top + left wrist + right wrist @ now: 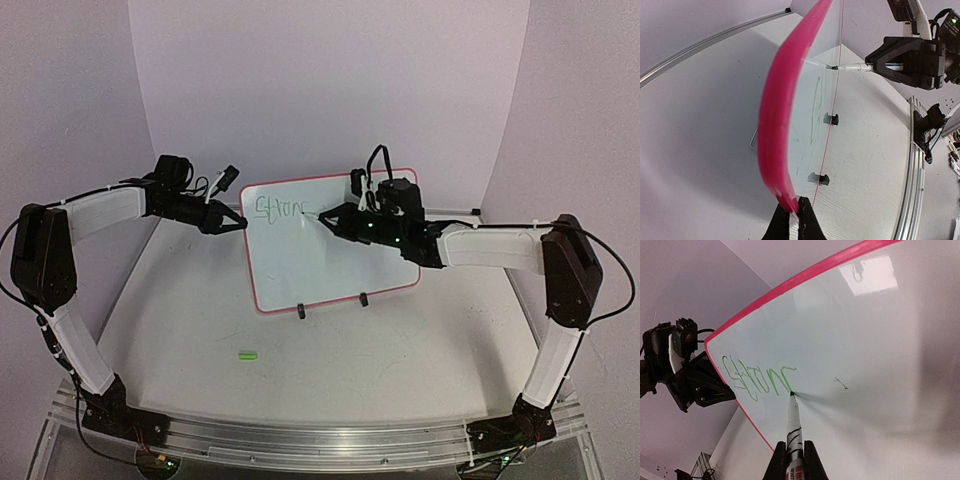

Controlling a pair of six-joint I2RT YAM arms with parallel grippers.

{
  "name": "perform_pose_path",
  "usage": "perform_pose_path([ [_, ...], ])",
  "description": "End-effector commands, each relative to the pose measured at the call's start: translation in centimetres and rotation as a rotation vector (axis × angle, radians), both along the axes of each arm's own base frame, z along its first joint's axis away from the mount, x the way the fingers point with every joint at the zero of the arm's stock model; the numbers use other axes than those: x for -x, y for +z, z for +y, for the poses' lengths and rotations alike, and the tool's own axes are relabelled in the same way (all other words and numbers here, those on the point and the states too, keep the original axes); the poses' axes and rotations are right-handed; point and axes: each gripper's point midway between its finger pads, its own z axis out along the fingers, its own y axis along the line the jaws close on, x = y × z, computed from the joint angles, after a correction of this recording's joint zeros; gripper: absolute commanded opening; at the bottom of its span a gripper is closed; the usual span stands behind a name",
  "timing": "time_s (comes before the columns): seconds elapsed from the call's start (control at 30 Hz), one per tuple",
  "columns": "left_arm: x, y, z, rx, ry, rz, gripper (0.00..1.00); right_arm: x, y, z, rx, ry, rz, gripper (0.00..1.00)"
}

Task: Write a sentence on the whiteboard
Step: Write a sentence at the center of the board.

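- Two grippers work at one whiteboard (330, 265), which stands on its lower edge near the middle of the table (420, 370).
- Left gripper (240, 224): fingers (781, 223) pressed together on the pink frame at the board's left edge, pinching it.
- Green writing (280, 208): one scrawled word in the board's upper left area; the wrist view shows loops and strokes, but the letters cannot be read with certainty.
- Marker (792, 425): its tip touches the white surface just right of the last green stroke.
- Right gripper (335, 220): fingers (810, 462) closed around the marker's barrel, in front of the board's upper right part.
- Black clips (300, 311): two, on the board's lower edge, resting on the table.
- Small green piece (247, 354): lies on the table in front of the board, well apart from it.
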Motion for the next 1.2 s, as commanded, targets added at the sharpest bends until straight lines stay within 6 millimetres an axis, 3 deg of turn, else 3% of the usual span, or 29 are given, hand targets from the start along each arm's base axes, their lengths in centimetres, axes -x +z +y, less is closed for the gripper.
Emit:
perform_pose_path([
  [0.0, 0.1, -1.8, 0.0, -0.09, 0.0, -0.024, 0.0, -0.8, 1.4, -1.5, -0.002, -0.08, -0.035, 0.0],
  [0.43, 0.1, -1.8, -0.1, -0.091, -0.002, -0.021, 0.0, -1.6, 4.1, -1.7, -0.02, -0.11, -0.093, 0.0],
  [0.9, 0.1, -1.7, -0.1, -0.091, -0.004, -0.025, 0.0, -2.0, 5.0, -1.7, -0.027, -0.119, -0.112, 0.0],
  [1.17, 0.1, -1.7, -0.1, -0.092, -0.004, -0.026, 0.0, -1.9, 3.9, -1.7, -0.013, -0.113, -0.093, 0.0],
])
